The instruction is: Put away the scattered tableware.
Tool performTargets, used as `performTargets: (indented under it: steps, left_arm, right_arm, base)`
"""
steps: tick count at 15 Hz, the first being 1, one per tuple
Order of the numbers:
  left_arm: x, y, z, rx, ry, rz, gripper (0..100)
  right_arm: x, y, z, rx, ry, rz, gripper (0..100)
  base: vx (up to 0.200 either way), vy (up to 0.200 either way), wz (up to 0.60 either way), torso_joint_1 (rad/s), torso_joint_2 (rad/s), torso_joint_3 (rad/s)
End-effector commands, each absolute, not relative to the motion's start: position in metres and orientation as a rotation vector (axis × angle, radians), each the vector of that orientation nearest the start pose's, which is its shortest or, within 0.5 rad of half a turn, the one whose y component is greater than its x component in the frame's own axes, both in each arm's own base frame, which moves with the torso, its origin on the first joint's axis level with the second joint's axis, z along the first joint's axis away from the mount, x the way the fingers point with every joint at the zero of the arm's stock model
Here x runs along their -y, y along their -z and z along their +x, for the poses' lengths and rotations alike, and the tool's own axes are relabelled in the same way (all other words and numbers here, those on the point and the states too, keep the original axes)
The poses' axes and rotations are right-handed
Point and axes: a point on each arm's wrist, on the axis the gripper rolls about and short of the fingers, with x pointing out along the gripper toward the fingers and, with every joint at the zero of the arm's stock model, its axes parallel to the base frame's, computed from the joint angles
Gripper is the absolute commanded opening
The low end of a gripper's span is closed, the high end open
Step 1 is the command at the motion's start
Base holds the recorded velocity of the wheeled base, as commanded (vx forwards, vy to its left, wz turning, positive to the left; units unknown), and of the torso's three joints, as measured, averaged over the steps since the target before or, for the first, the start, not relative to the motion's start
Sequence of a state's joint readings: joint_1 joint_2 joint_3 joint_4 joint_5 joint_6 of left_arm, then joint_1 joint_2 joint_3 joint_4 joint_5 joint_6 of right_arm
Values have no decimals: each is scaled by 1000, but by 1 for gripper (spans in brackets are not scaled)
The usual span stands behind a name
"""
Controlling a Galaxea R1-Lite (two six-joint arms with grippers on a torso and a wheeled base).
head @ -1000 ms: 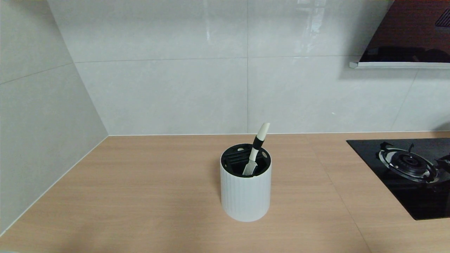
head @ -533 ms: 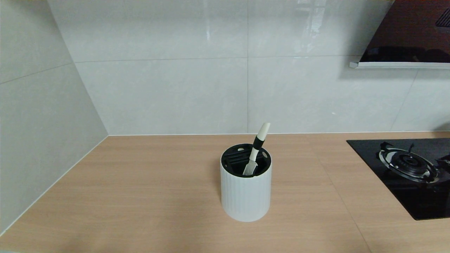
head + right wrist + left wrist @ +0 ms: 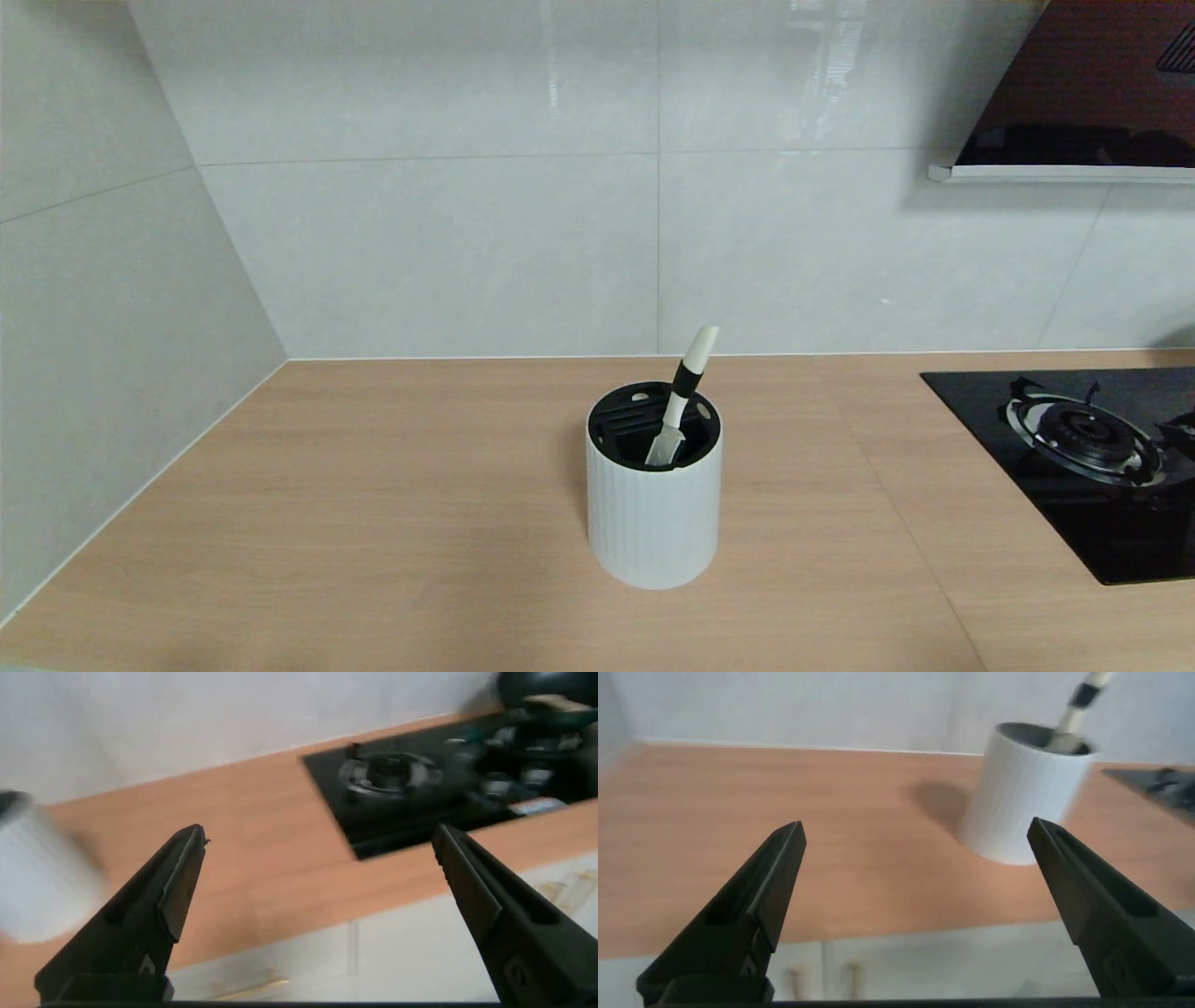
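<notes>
One knife (image 3: 680,397) was seen slotted aslant in the holder (image 3: 653,523) on the counter (image 3: 373,485), the left gripper (image 3: 913,829) and right gripper (image 3: 318,835) were held wide open and empty, and stowing was judged done, only a look for further tableware being called for.

A white ribbed utensil holder (image 3: 653,518) stands upright at centre frame; a white-and-black-handled knife (image 3: 683,390) leans inside it, handle up.

No readable text, label, number or sign appears on anything.
</notes>
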State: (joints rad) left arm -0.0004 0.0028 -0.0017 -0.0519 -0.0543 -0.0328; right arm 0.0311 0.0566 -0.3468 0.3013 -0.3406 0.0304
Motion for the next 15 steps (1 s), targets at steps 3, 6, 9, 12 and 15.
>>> performTargets:
  steps: [3,6,9,12,15]
  left_arm:
    - [0,-75,-23,-2,-8,117,100]
    - [0,-76,-23,2,0,6,100]
    - [0,-76,-23,3,-3,-2,100]
    - [0,-76,-23,2,-3,-2,100]
    - [0,-76,-23,3,-3,-2,100]
  right_arm:
    - [4,-102,-35,40,158,-17,100]
    - [2,-82,-24,31,88,-32,100]
    - [2,-83,-19,-29,70,38,100]
    - [3,-82,-19,-32,59,67,100]
    - [0,-76,-23,0,-5,17,100]
  base:
    - [0,0,0,0,0,0]
    - [0,0,0,0,0,0]
    - [0,0,0,0,0,0]
    - [0,0,0,0,0,0]
    - [0,0,0,0,0,0]
